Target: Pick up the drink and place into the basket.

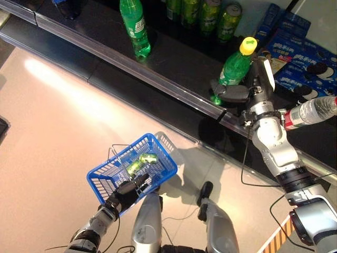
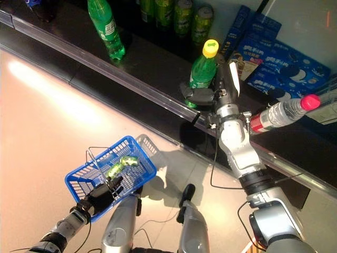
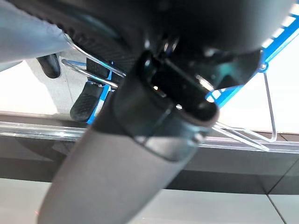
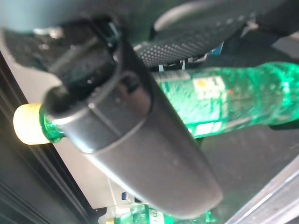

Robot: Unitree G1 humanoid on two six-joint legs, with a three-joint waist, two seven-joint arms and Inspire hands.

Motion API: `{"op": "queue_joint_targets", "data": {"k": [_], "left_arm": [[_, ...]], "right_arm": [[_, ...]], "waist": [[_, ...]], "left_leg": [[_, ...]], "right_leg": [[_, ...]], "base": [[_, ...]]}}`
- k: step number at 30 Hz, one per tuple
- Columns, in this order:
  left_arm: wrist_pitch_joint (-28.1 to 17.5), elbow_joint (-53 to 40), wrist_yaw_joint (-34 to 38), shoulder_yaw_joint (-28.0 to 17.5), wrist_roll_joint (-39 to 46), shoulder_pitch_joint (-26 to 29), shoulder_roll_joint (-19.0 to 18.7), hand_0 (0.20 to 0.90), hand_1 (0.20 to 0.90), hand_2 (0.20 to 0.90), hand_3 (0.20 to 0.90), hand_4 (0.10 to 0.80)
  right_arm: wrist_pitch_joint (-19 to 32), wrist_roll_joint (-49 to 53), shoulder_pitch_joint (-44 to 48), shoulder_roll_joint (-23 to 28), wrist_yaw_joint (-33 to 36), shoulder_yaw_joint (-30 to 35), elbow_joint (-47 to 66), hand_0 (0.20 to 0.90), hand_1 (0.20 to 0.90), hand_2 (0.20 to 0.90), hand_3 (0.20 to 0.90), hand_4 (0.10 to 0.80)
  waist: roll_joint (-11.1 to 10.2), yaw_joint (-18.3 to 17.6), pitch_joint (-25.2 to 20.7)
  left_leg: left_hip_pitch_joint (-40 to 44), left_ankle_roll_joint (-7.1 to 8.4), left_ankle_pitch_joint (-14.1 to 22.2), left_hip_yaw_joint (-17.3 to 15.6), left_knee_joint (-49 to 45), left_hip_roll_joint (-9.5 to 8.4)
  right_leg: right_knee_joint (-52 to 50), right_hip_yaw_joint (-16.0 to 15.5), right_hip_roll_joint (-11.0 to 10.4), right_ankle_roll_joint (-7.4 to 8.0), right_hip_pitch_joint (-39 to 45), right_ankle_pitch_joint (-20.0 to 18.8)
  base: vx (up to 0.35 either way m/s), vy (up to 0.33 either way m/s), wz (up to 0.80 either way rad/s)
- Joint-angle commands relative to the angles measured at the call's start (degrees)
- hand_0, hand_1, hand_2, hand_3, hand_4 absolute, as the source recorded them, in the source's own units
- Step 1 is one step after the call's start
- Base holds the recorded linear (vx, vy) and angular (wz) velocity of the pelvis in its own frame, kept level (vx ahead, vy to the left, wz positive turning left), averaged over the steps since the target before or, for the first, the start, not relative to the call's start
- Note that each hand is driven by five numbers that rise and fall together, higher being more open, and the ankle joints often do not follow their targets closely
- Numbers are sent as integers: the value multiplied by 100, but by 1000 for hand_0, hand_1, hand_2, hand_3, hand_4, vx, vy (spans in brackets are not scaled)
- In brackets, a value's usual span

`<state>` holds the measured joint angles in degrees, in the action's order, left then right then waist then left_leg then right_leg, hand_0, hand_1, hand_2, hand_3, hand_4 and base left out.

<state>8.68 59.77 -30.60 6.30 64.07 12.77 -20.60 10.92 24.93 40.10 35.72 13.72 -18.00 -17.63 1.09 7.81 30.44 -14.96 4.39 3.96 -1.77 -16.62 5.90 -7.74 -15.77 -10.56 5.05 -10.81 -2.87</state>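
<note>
Green soda bottle with a yellow cap stands upright on the dark shelf, and our right hand is open around its lower body, fingers and thumb not yet closed on the plastic. Our left hand hangs low over the pale floor, fingers closed on the wire handle of a blue basket that already holds two green cans. Farther back on the shelf we see another green bottle, a row of green cans, blue biscuit boxes, and a red-capped clear bottle beside our right arm.
</note>
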Motion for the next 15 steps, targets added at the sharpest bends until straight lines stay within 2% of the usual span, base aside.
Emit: {"op": "queue_joint_targets", "data": {"k": [1, 5, 6, 7, 15], "left_arm": [[63, -596, -579, 507, -114, -601, -122, 300, 300, 300, 200, 100], [170, -599, -524, 528, -108, -512, -160, 300, 300, 300, 200, 100], [184, -606, -512, 548, -98, -501, -152, 300, 300, 300, 200, 100], [190, -618, -501, 576, -95, -495, -140, 300, 300, 300, 200, 100], [101, -561, -536, 671, -82, -425, -97, 300, 300, 300, 200, 100]], "right_arm": [[387, 320, 802, 232, -45, 60, 106, 900, 900, 900, 900, 800], [338, 674, 1088, 141, -186, 25, -79, 900, 900, 900, 900, 800], [347, 675, 1122, 104, -198, 19, -112, 516, 516, 516, 453, 353], [350, 696, 1145, 72, -218, 14, -154, 300, 300, 300, 200, 100], [342, 645, 1302, 30, -154, -77, -360, 300, 300, 300, 200, 100]], "waist": [[-63, 107, -552], [-43, 141, -566], [-32, 143, -561], [-19, 147, -557], [4, 151, -474]], "left_leg": [[-620, 80, -233, 68, -489, 25], [-638, 90, -203, 100, -535, 18], [-632, 87, -199, 100, -534, 13], [-619, 80, -196, 99, -523, 6], [-615, 40, -186, 69, -492, -13]], "right_leg": [[105, -106, -375, 138, 658, 331], [62, -132, -396, 125, 626, 349], [47, -128, -399, 122, 612, 352], [39, -126, -405, 122, 603, 353], [-11, -124, -442, 121, 478, 329]], "base": [[30, -9, 7], [28, 7, 11], [0, 0, 0], [0, 0, 0], [0, 0, 0]]}}
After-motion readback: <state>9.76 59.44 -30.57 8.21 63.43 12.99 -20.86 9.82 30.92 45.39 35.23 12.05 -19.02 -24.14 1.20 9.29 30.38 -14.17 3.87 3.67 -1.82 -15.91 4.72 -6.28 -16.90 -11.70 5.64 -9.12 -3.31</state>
